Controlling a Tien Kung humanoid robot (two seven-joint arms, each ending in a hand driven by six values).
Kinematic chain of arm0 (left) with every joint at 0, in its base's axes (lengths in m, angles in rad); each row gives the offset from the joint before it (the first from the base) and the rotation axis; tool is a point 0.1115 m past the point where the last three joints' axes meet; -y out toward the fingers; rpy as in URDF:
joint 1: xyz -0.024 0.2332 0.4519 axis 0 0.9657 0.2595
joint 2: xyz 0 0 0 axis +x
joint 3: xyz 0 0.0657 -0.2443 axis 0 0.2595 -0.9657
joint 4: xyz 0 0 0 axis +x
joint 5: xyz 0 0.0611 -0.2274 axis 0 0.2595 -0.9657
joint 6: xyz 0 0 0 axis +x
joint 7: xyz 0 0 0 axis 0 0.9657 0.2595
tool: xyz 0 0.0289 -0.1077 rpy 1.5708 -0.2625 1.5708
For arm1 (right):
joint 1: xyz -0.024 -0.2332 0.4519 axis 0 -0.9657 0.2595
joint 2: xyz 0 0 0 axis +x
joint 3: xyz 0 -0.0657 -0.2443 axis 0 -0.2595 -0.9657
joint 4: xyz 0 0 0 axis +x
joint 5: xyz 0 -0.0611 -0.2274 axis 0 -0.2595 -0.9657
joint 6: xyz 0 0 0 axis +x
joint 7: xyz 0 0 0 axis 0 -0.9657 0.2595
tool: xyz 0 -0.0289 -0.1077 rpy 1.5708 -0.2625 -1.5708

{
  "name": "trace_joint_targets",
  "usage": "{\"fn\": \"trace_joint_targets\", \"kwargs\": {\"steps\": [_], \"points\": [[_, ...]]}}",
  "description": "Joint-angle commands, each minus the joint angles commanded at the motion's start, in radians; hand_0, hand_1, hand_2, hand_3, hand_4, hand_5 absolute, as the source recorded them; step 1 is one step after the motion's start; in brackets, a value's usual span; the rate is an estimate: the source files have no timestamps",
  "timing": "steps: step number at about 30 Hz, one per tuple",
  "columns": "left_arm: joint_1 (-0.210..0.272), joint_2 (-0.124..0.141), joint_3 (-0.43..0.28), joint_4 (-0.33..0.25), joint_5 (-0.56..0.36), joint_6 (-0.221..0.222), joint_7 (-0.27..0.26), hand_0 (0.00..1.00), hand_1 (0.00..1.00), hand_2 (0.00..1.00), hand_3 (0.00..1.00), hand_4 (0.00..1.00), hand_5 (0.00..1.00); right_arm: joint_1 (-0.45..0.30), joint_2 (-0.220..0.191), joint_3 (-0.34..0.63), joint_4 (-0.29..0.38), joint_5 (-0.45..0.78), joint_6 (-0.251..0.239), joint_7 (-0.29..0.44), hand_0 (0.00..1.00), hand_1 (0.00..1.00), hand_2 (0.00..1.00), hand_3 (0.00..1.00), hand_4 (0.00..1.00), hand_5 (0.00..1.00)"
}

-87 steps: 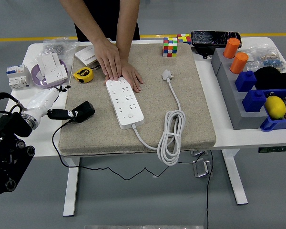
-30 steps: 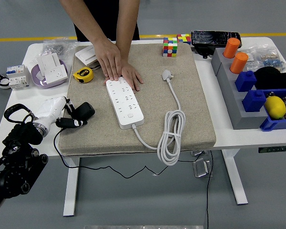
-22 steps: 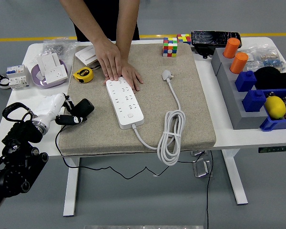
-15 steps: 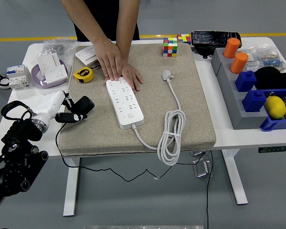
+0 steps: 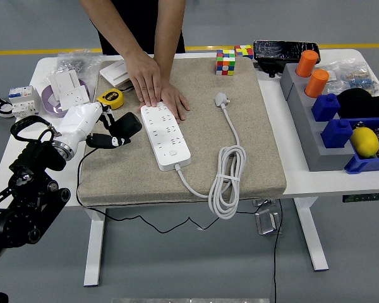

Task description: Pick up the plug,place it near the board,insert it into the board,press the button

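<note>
Plug (image 5: pixel 125 126) clamped in left hand (image 5: pixel 104 131), just left of board (image 5: pixel 165 135); person's hands (image 5: pixel 153 85) steady board's far end for insertion.

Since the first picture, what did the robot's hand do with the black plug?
The left hand closed on the black plug. It then carried the plug up and to the right, closer to the white power strip. The person's hands stayed pressed at the strip's far end, and the white cable did not move.
</note>
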Motion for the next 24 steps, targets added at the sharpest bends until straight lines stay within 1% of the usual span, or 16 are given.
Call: {"fn": "trace_joint_targets", "kwargs": {"steps": [4, 9, 12, 13, 19, 21, 24], "points": [[-0.046, 0.013, 0.073, -0.001, -0.006, 0.001, -0.003, 0.532, 0.555, 0.407, 0.358, 0.578, 0.301, 0.003, -0.002, -0.003, 0.001, 0.000, 0.000, 0.000, 0.937, 0.902, 0.853, 0.867, 0.998, 0.998], [-0.093, 0.011, 0.134, 0.015, -0.003, 0.006, -0.010, 0.532, 0.555, 0.407, 0.358, 0.578, 0.301, 0.004, -0.005, -0.008, 0.001, 0.000, 0.000, 0.000, 0.937, 0.902, 0.853, 0.867, 0.998, 0.998], [-0.120, -0.004, 0.158, 0.049, 0.003, 0.014, -0.019, 0.531, 0.554, 0.405, 0.357, 0.577, 0.300, 0.004, -0.007, -0.010, 0.002, -0.001, 0.000, -0.001, 0.937, 0.901, 0.853, 0.867, 0.998, 0.998], [-0.135, -0.011, 0.167, 0.072, 0.007, 0.018, -0.023, 0.531, 0.554, 0.405, 0.357, 0.577, 0.300, 0.004, -0.007, -0.013, 0.002, 0.000, 0.000, -0.001, 0.937, 0.901, 0.853, 0.867, 0.998, 0.998], [-0.196, -0.046, 0.208, 0.163, 0.031, 0.035, -0.038, 0.521, 0.555, 0.404, 0.357, 0.575, 0.296, 0.008, -0.009, -0.020, 0.002, 0.000, 0.000, -0.001, 0.936, 0.901, 0.853, 0.868, 0.998, 0.998], [-0.206, -0.053, 0.221, 0.186, 0.033, 0.036, -0.039, 0.521, 0.555, 0.404, 0.357, 0.575, 0.296, 0.010, -0.010, -0.021, 0.003, -0.002, 0.000, -0.001, 0.936, 0.901, 0.853, 0.868, 0.998, 0.998], [-0.211, -0.057, 0.240, 0.204, 0.031, 0.036, -0.040, 0.517, 0.555, 0.403, 0.356, 0.575, 0.296, 0.010, -0.011, -0.022, 0.003, 0.000, 0.000, -0.001, 0.936, 0.901, 0.853, 0.867, 0.998, 0.998]]}}
